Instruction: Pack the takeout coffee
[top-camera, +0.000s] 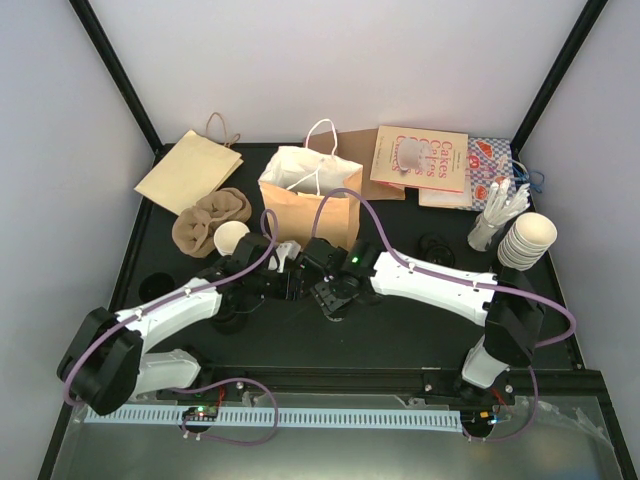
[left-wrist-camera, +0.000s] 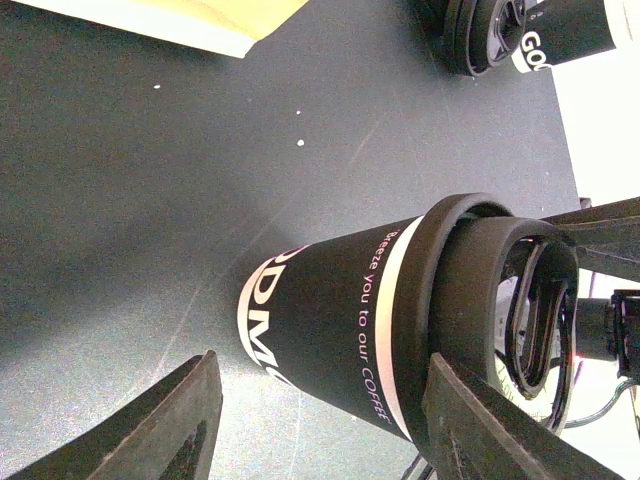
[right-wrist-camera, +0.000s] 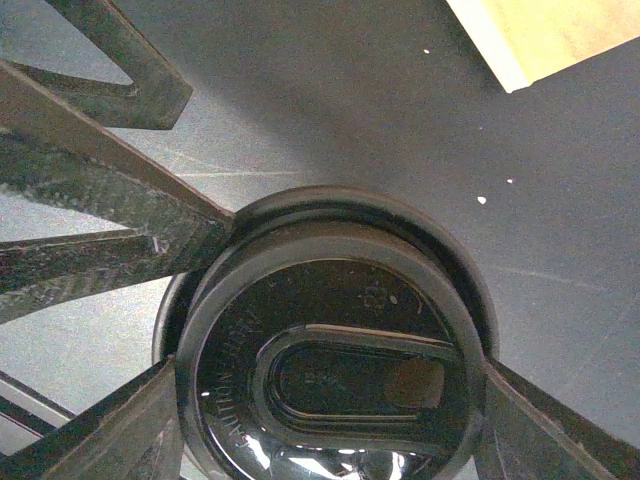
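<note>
Dark tabletop (left-wrist-camera: 150, 200) bears coffee cup (left-wrist-camera: 320, 330) beside spread left pincer (left-wrist-camera: 322, 365); right pincer (right-wrist-camera: 330, 378) clamps its lid (right-wrist-camera: 335, 340).

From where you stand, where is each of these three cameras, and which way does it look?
Top external: fixed above and behind, looking down on the table; left arm and right arm show whole.
Left wrist: on the left arm, facing the side of the dark cup; the left gripper is beside it.
Right wrist: on the right arm, looking straight down on the black lid; the right gripper flanks it.
Shared: both wrist views show that one lidded cup.
</note>
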